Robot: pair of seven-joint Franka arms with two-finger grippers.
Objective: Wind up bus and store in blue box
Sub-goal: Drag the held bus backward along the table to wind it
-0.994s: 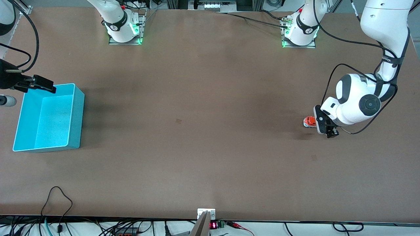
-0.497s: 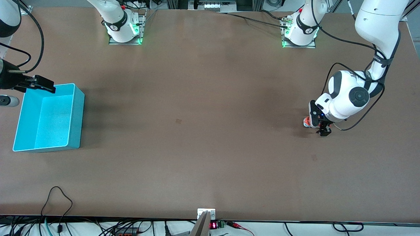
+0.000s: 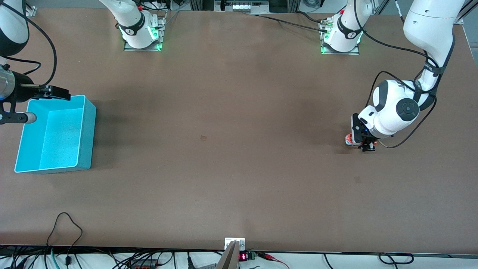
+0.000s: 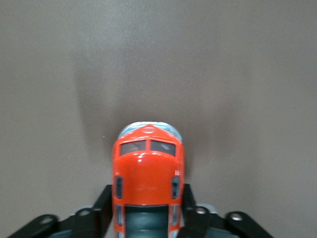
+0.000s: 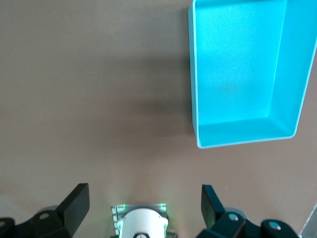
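Resting on the brown worktop [image 3: 231, 149] toward the left arm's end, the bus [image 4: 147, 184] is an orange toy with dark windows and a pale front, seen in the front view only as a small orange and white patch [image 3: 348, 138] beside the left arm's hand. The left gripper [image 4: 147, 210] is down at the worktop, and its black fingers [image 4: 102, 203] press against both flanks of the bus, one on each side, so the bus is clamped between them while its wheels appear to be on the surface. The left arm [image 3: 429, 37] rises from its base at the top of the front view, swings out toward the worktop's end, and bends back down at the wrist, with a black cable looping around its white joint. The blue box [image 3: 86, 142] stands at the right arm's end of the worktop, well apart from the bus, open-topped and with nothing inside it. The right gripper [image 3: 44, 97] hangs in the air over the box's rim farthest from the front camera; in the right wrist view its fingers [image 5: 75, 202] are spread wide and hold nothing [image 5: 146, 203], with the box [image 5: 195, 119] and a green-lit arm base [image 5: 141, 220] below. No writing on the bus or box can be read. Cables [image 3: 67, 239] trail along the worktop's nearest edge.
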